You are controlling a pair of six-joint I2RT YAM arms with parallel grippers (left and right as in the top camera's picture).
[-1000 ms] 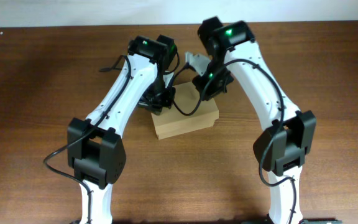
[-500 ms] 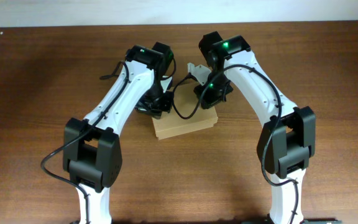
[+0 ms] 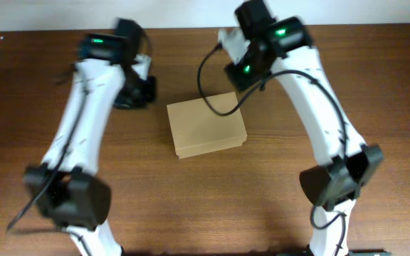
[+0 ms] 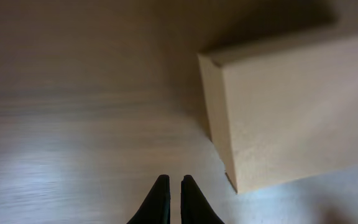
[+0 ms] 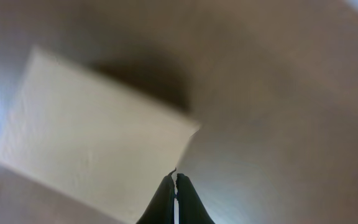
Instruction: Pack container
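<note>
see the container (image 3: 206, 125) lying closed on the wooden table (image 3: 191, 206), between both arms, touching neither. find left gripper (image 4: 174, 190) off its left side, fingers almost pressed together, pinching nothing; right gripper (image 5: 175, 180) near its far right corner, pressed together, empty.

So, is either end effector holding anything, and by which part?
Nothing: left end effector and right end effector are both empty, apart from the tan rectangular cardboard box.
</note>
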